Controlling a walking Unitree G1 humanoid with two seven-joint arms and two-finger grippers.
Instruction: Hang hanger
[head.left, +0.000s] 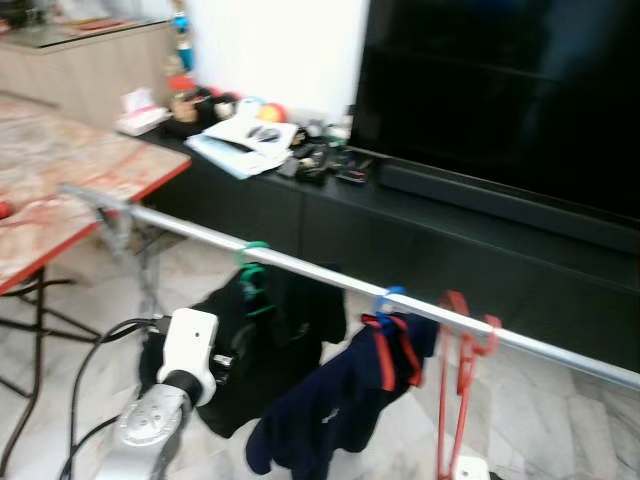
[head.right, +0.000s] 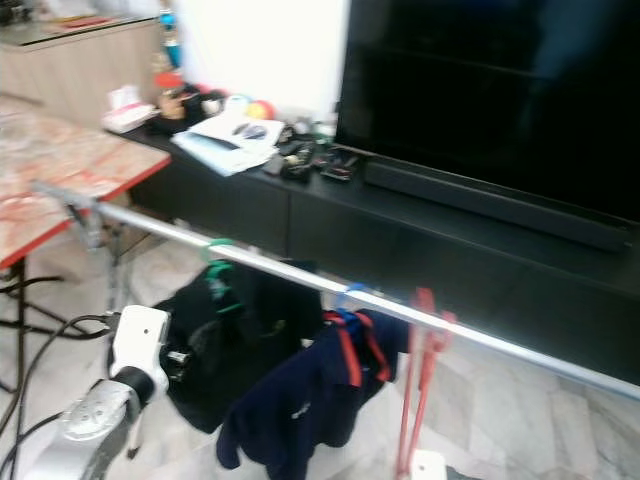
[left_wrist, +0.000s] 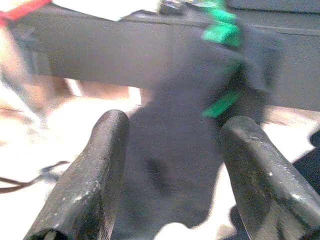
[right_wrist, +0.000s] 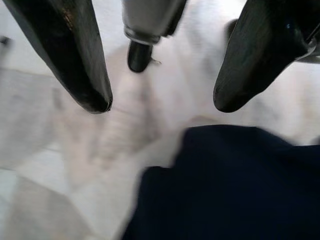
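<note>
Both hands gape empty: left hand (left_wrist: 172, 175), right hand (right_wrist: 160, 107); bare red hanger (head.left: 458, 375) hooks the rail (head.left: 300, 263).

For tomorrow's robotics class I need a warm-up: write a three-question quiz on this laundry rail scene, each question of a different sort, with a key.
1. True or false: the bare red plastic hanger hangs on the long silver metal rail.
2. Which garment hangs on the green plastic hanger? A) black garment B) white towel C) yellow shirt
3. Fill in: the navy blue garment hangs between the black garment and the ____ hanger.

Key: 1 true; 2 A; 3 red.
The left gripper is open toward the black garment; the right gripper is open above the floor.
</note>
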